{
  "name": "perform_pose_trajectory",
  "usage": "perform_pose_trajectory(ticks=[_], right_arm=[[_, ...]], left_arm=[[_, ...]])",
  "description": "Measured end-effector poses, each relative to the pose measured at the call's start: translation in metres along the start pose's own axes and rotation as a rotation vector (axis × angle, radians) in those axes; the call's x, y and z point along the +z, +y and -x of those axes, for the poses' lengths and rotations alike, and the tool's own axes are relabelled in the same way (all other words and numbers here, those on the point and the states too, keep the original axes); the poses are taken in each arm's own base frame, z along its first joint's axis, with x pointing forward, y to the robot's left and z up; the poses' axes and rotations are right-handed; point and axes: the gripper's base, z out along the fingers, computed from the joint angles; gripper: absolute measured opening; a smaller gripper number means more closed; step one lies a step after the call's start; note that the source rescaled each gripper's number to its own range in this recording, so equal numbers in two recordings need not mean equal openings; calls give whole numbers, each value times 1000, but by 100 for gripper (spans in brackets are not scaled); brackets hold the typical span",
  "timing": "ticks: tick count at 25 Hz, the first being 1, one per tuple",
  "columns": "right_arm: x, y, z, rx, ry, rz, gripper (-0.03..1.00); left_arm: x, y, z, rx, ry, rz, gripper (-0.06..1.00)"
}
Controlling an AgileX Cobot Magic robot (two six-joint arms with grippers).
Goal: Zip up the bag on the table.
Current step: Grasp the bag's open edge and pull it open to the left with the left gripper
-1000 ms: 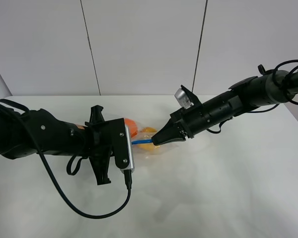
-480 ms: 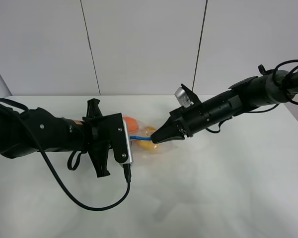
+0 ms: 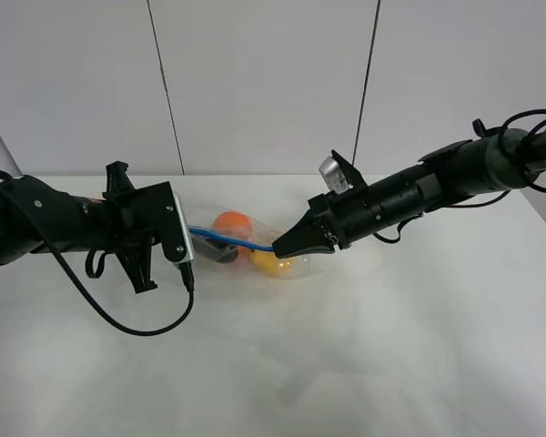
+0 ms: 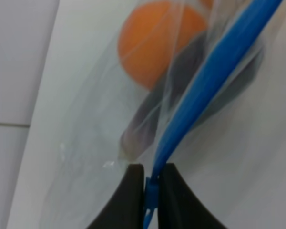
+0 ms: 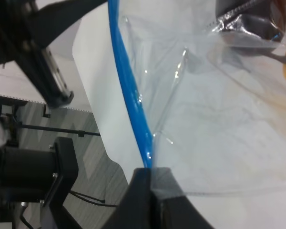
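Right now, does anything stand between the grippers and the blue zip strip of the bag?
Nothing visible does. The left gripper and the right gripper each pinch the blue zip strip of the bag, the right one near one end and the left one partway along, and the strip runs bare between them.

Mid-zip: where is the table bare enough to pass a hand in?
The widest bare stretch of table is the near side, in front of the bag and below the right arm. The near left is partly taken by a looping black cable. Crowded: the middle, where left gripper and right gripper both pinch the blue zip strip.
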Motion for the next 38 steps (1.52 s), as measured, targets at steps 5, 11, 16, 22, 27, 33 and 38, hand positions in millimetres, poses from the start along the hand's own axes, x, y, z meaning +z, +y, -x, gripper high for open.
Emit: perform_pose_trajectory(ticks=[5, 11, 16, 22, 27, 33, 38], right_arm=[[0, 0, 0, 1, -2, 1, 0], [0, 0, 0, 1, -2, 0, 0], [0, -1, -1, -6, 9, -6, 0], [0, 0, 0, -2, 5, -4, 0], [0, 0, 0, -2, 5, -4, 0], [-1, -2, -2, -13, 26, -15, 0], [-1, -2, -3, -15, 28, -17, 0]], left_arm=[[1, 17, -23, -10, 65, 78, 0], [-1, 31, -48, -1, 126, 123, 0], [-3, 41, -68, -33, 178, 167, 0], [-3, 42, -69, -30, 181, 167, 0], [-3, 42, -69, -32, 181, 167, 1], [-4, 47, -72, -130, 174, 225, 46], [-6, 53, -77, -209, 171, 285, 93]])
